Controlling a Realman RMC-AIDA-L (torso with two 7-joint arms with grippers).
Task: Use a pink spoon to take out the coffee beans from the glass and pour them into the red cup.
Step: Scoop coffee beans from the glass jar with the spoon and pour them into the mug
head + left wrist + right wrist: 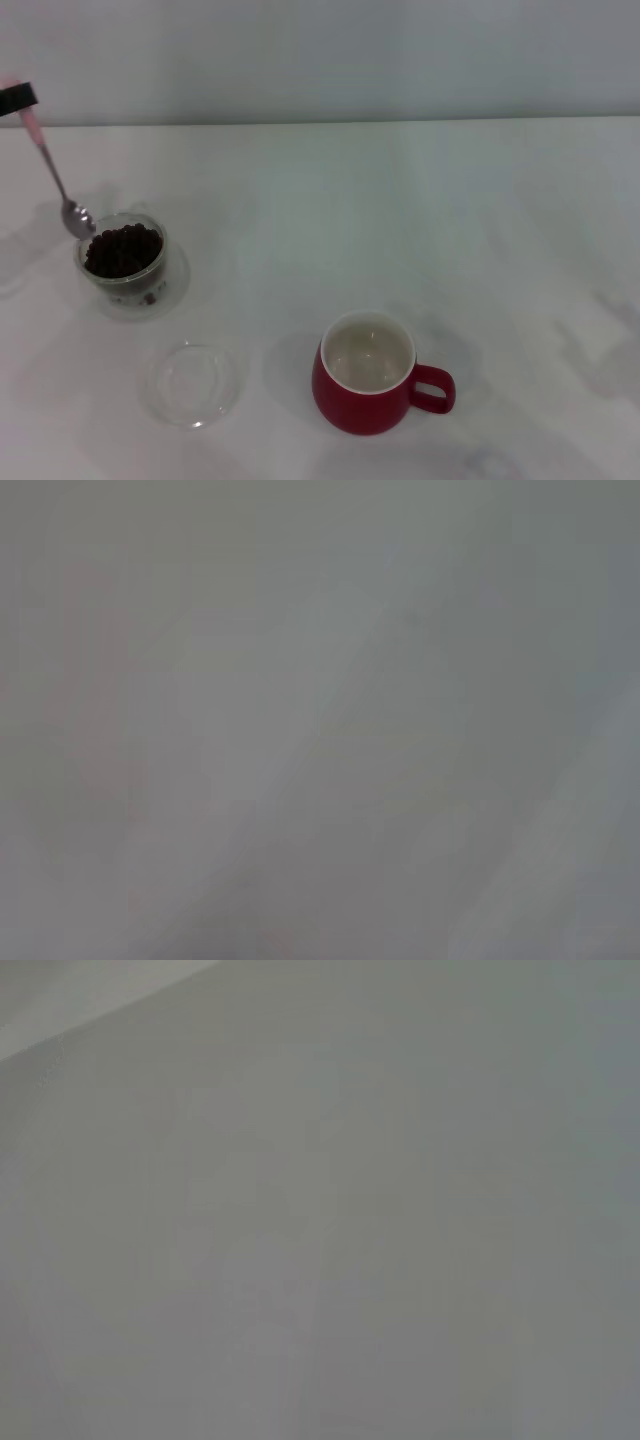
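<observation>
Nearest, right of centre, the rounded red ceramic cup (368, 375) waits empty while the left gripper (16, 98), far left, grasps the pink-handled metal spoon (55, 170) at the beans' (123, 249) clear double-walled glass (130, 265), so scooping seemingly begins; dipping comes next.
</observation>
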